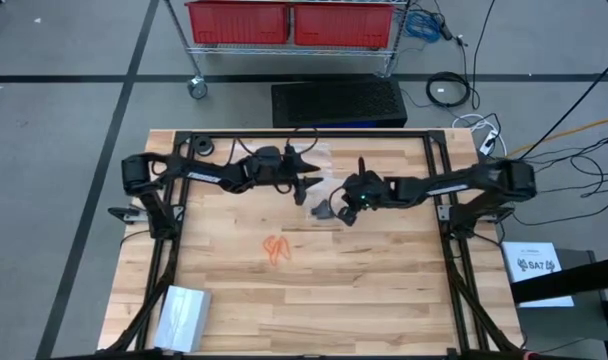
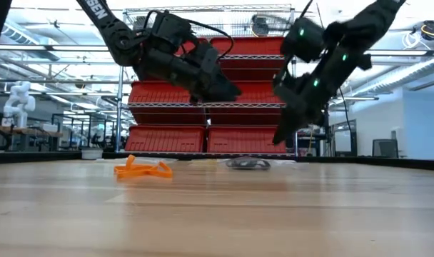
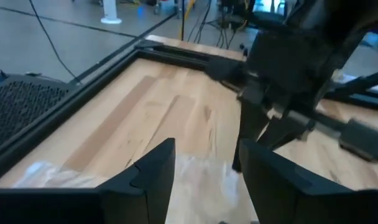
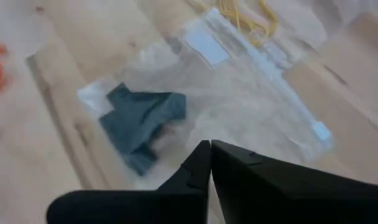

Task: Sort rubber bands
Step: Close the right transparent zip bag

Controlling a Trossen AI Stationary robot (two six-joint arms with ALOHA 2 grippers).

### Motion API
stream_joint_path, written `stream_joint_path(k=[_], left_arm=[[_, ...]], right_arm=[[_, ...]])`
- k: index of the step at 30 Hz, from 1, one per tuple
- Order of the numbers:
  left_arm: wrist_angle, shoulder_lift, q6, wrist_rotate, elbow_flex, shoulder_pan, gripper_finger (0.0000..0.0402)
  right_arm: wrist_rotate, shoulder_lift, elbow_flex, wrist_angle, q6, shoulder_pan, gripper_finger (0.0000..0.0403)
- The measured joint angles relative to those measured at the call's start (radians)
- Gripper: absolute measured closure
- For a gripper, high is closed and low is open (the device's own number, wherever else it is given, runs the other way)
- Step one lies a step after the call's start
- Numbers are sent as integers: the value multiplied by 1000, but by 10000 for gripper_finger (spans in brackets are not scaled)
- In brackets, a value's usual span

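Wooden surface (image 1: 384, 300) w/ red bins on a rack behind. I see orange rubber bands (image 1: 275, 247) lying loose near centre. Left claw (image 1: 306, 188) hangs spread open above a clear bag (image 4: 251, 93). Right claw (image 1: 346, 213) is clenched, nothing in it, over the dark bundle (image 4: 139, 121) in the bag; yellowish bands (image 4: 245, 15) further off.

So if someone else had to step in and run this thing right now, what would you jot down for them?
Left gripper: open, empty, raised over the far middle of the table.
Right gripper: shut, holding nothing visible, above the clear plastic bag.
Orange rubber bands: one small pile on bare wood, mid-table.
Black rubber bands: a dark clump, apparently inside the bag.
Yellowish rubber bands: beside the bag's far end.
Done: orange set apart.
Left: probably black and yellowish to their own spots.
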State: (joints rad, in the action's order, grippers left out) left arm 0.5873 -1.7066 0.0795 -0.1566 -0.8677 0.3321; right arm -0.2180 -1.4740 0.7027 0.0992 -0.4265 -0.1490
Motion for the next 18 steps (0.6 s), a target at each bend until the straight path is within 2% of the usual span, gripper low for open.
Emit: stream_joint_path(k=[5, 9, 14, 18], left_arm=[[-98, 42, -18, 0, 0, 17, 217], [-239, 103, -42, 18, 0, 26, 229], [-381, 182, -83, 70, 0, 29, 261], [-397, 209, -103, 80, 7, 29, 284]], right_arm=[[-23, -144, -8, -98, -28, 0, 401], [-28, -211, -3, -93, -47, -5, 402], [-31, -152, -4, 112, -60, 3, 402], [-55, -43, -11, 366, -41, 5, 403]])
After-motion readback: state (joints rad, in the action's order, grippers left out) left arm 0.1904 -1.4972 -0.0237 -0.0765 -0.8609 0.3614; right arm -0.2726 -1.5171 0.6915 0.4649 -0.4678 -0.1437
